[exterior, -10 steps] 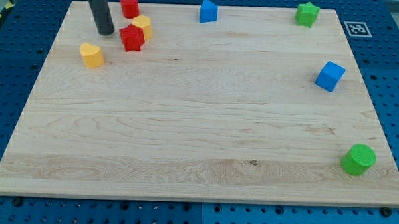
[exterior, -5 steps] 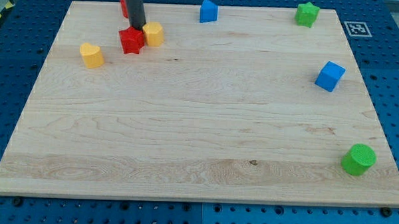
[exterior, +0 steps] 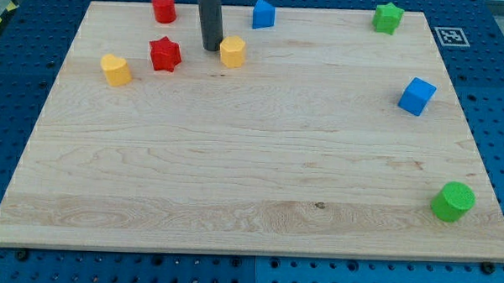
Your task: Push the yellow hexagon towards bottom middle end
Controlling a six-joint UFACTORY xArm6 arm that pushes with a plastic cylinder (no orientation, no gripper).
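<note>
The yellow hexagon (exterior: pixel 232 52) lies on the wooden board (exterior: pixel 251 158) near the view's top, left of centre. My tip (exterior: pixel 211 47) is at the end of the dark rod, just left of the hexagon, touching or nearly touching its left side. A red star (exterior: pixel 164 54) lies further left of the tip, apart from it.
A yellow heart (exterior: pixel 115 69) lies at the left. A red cylinder (exterior: pixel 163 7) and a blue block (exterior: pixel 263 13) sit along the top edge. A green star (exterior: pixel 388 17) is at top right, a blue cube (exterior: pixel 417 96) at right, a green cylinder (exterior: pixel 452 201) at bottom right.
My tip has swept to the right from beside the red blocks. The yellow hexagon has slid right and slightly down, away from the red star. The red cylinder shows again.
</note>
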